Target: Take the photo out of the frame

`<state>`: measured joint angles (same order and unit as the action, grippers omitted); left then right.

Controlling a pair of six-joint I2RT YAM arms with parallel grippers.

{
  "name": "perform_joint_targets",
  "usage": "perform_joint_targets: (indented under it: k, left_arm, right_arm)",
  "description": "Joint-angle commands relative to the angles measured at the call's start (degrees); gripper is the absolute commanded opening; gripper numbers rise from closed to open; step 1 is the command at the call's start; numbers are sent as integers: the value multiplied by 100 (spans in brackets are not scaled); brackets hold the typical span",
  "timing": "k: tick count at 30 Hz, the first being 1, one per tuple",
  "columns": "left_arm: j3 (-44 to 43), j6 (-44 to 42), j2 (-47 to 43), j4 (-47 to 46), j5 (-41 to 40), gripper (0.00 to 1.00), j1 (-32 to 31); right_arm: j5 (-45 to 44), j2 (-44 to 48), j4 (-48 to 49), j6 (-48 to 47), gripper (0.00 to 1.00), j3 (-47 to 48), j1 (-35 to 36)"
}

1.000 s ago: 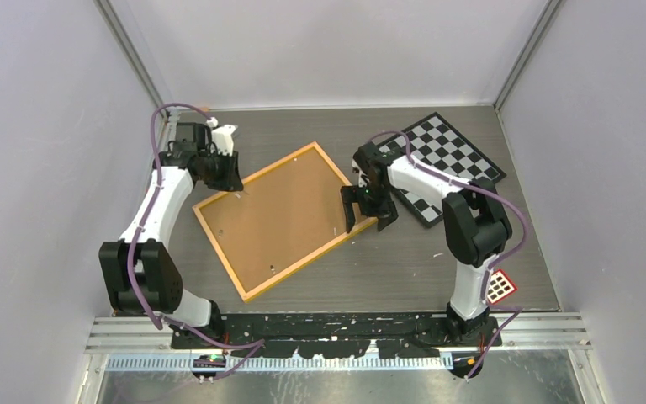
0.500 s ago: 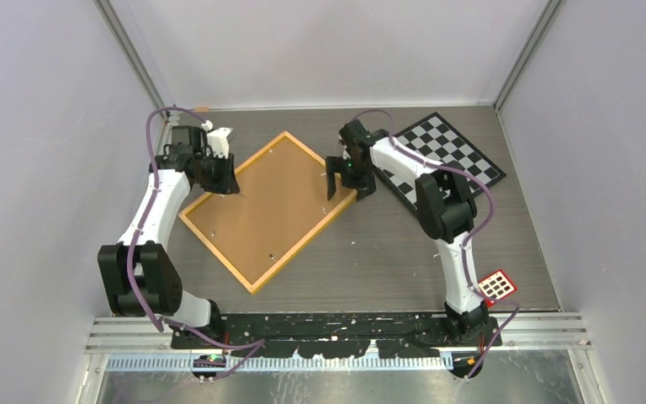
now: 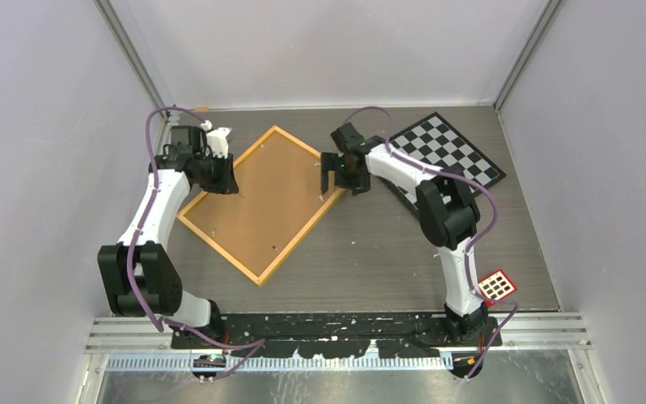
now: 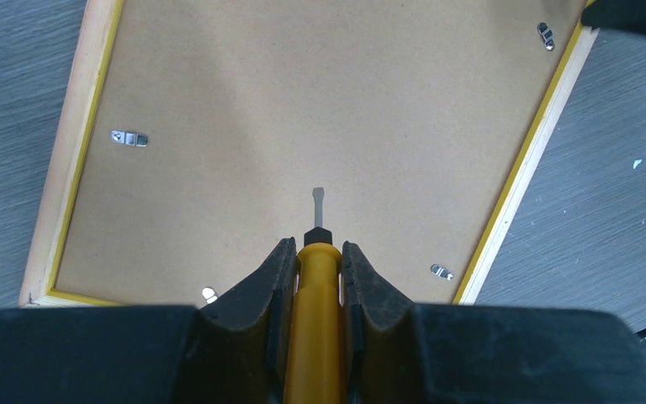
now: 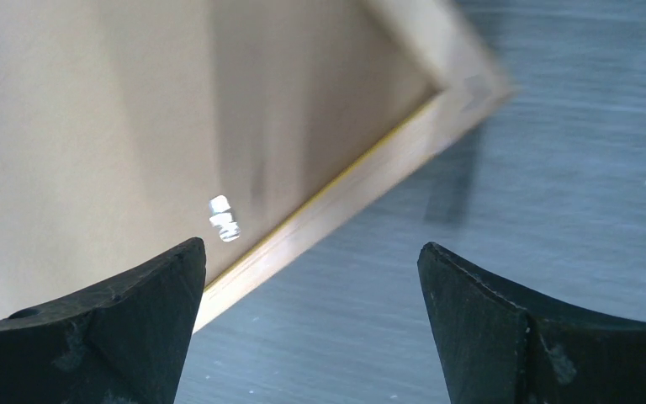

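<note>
The frame (image 3: 256, 202) lies face down on the table, its brown backing up, with small metal clips (image 4: 129, 138) near the rim. The photo is hidden under the backing. My left gripper (image 3: 223, 179) is at the frame's left edge, shut on a yellow-handled screwdriver (image 4: 315, 320) whose metal tip (image 4: 318, 198) points over the backing. My right gripper (image 3: 336, 172) is open at the frame's right corner. In the right wrist view its jaws (image 5: 309, 247) straddle the frame's wooden edge (image 5: 345, 189) beside a clip (image 5: 224, 217).
A black-and-white checkerboard (image 3: 446, 160) lies at the back right, partly under the right arm. A small red card with a grid (image 3: 498, 286) lies at the front right. Grey walls close in the table on three sides.
The frame has turned counter-clockwise and slid toward the back left. My right gripper has moved back and left with the frame's right corner. The left gripper has barely shifted.
</note>
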<state>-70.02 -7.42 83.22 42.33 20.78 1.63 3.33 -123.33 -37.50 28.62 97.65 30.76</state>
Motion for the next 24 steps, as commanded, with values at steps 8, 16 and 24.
perform_joint_targets:
  k: [8, 16, 24]
  left_arm:
    - [-122, 301, -264, -153, 156, 0, 35]
    - [-101, 274, -255, -145, 134, 0, 39]
    - [-152, 171, -275, -68, 119, 0, 35]
  right_arm:
    - [-1086, 21, -808, 318, 100, 40, 1093]
    - [-822, -341, -726, 294, 94, 134, 1219]
    - [-557, -390, -828, -140, 57, -127, 735]
